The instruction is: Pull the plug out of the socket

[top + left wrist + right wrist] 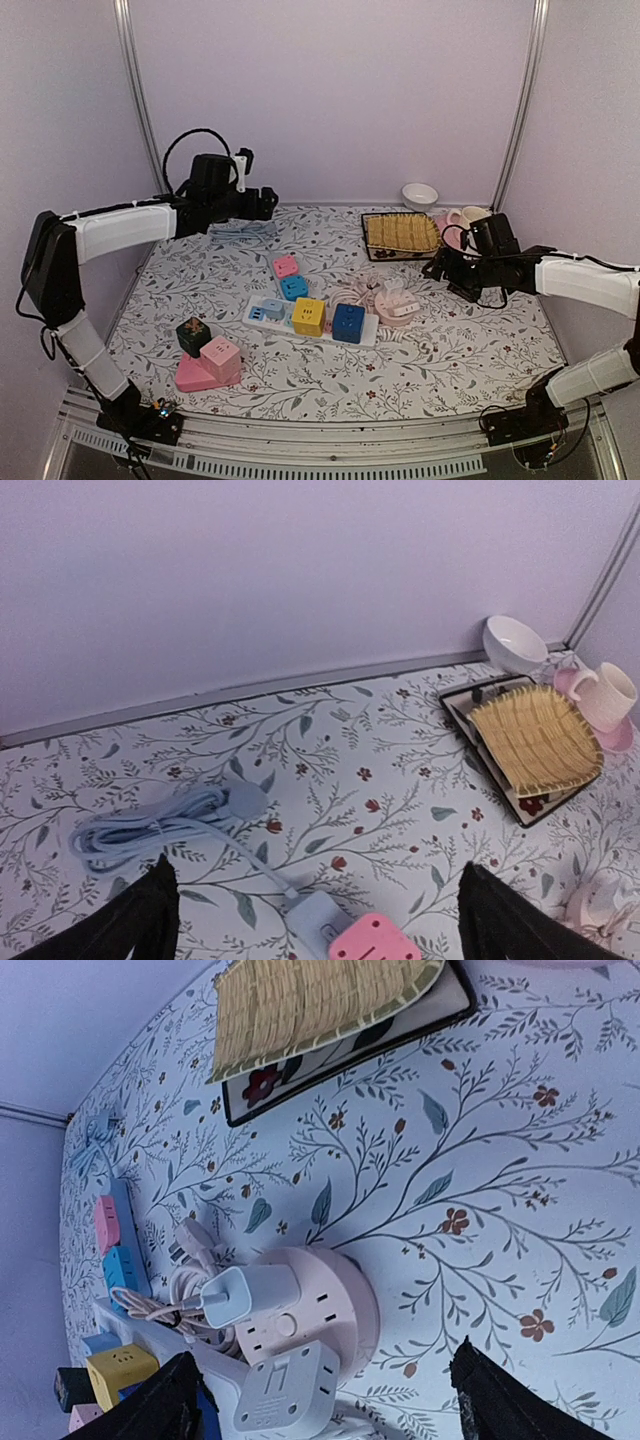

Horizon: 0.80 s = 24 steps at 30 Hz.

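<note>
Two grippers show here, and neither holds anything. Farthest left, the left gripper [268,203] hangs high over the back of the table [460,350]. Its fingers [140,915] are spread wide above a coiled pale blue cable [150,830], well apart from any socket.

Toward the middle, a white power strip [252,318] lies across the cloth with a yellow cube [308,316] and a blue cube [348,322] seated on it. Just right of the strip sits the round pink socket [335,1305]. A small white plug [250,1295] with a thin cord is pushed into its top, and a larger white adapter [288,1390] sits at its near edge.

Farther right, the right gripper [437,266] hovers low beside that socket without touching it. Its fingers [500,1400] stand wide apart and frame the socket in the wrist view.

The step in hand looks like the approach, with the plug not yet gripped and fully seated. The next move probably calls for the right gripper to reach in and straddle the plug's body. It would then close firmly and draw straight out along the pins. The socket looks light and may lift with the plug, so the left gripper might have to come across and pin it down.
</note>
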Tool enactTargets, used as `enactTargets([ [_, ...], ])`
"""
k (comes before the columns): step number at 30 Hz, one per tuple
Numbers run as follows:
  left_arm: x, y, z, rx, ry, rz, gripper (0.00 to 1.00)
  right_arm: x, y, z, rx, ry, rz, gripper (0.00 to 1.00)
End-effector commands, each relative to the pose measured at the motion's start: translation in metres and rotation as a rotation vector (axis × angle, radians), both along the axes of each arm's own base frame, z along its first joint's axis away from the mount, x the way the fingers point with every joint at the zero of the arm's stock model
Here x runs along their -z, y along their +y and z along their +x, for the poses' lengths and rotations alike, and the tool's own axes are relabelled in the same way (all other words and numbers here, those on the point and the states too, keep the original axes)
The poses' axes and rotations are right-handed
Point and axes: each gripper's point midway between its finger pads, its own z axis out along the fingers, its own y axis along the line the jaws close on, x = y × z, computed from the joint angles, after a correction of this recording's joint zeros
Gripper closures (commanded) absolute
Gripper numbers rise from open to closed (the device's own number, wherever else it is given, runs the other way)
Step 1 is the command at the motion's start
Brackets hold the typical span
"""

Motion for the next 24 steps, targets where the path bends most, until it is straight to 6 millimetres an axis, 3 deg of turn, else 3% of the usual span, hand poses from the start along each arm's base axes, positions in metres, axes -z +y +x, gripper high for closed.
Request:
enactTargets([
  [1,0.016,-0.068,-0.017,0.146,0.054,-0.006,0.03,0.019,0.02,-0.016,0.03,0.108,0.085,0.14],
  [6,0.036,-0.116,-0.033,0.235,0.11,0.02,0.03,0.033,0.034,-0.019,0.011,0.174,0.143,0.2],
  [9,0.044,-0.138,-0.04,0.278,0.125,0.026,0.03,0.041,0.042,-0.025,-0.022,0.224,0.162,0.26],
  [13,0.051,-0.161,-0.045,0.319,0.14,0.043,0.03,0.042,0.044,-0.035,-0.048,0.258,0.173,0.28],
  [17,0.058,-0.178,-0.049,0.354,0.15,0.068,0.03,0.045,0.048,-0.041,-0.063,0.289,0.198,0.29],
  [24,0.062,-0.189,-0.06,0.381,0.163,0.073,0.03,0.047,0.065,-0.047,-0.105,0.369,0.277,0.34],
])
